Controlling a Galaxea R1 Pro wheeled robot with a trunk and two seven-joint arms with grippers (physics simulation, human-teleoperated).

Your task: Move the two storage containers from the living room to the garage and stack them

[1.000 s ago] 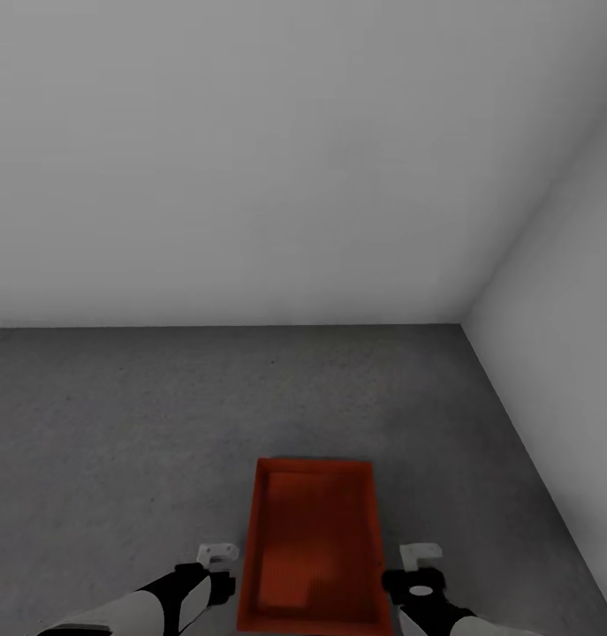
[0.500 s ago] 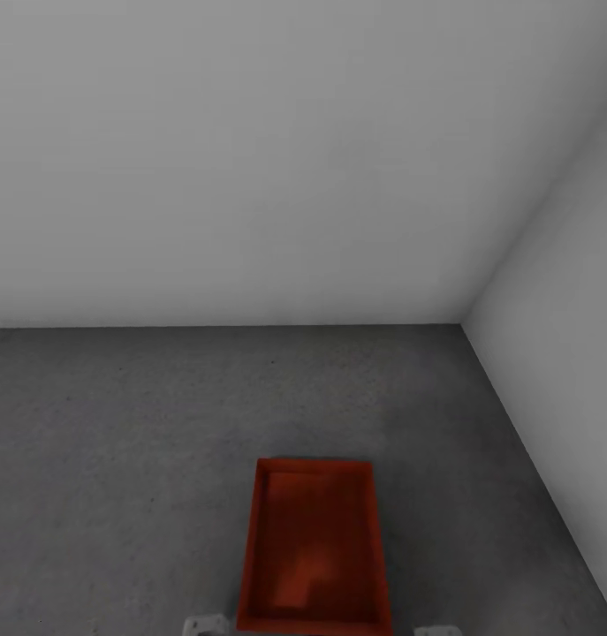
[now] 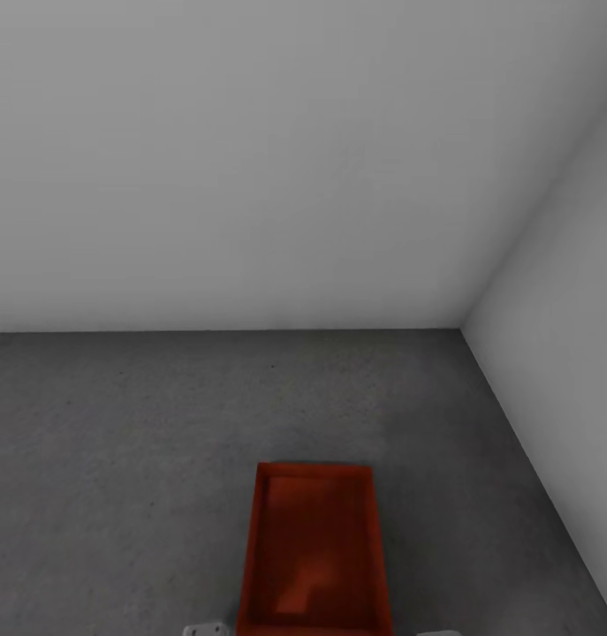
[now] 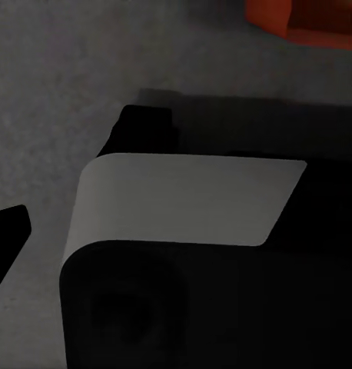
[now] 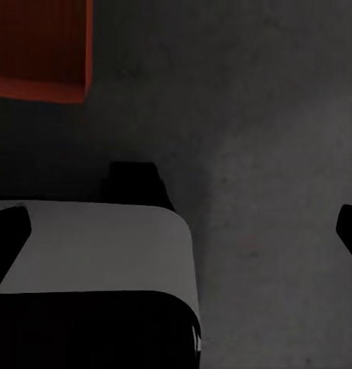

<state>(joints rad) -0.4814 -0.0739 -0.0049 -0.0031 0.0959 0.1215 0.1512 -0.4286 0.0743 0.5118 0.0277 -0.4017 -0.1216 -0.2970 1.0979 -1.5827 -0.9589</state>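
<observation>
Container (image 3: 314,552) rests on grey concrete floor (image 3: 117,442).

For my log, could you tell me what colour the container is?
Orange-red, plain; the storage container shows best in the head view.

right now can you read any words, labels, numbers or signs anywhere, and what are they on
None: no text can be read in any view.
The orange-red container is plain.
The grey concrete floor and white walls are unmarked.
</observation>
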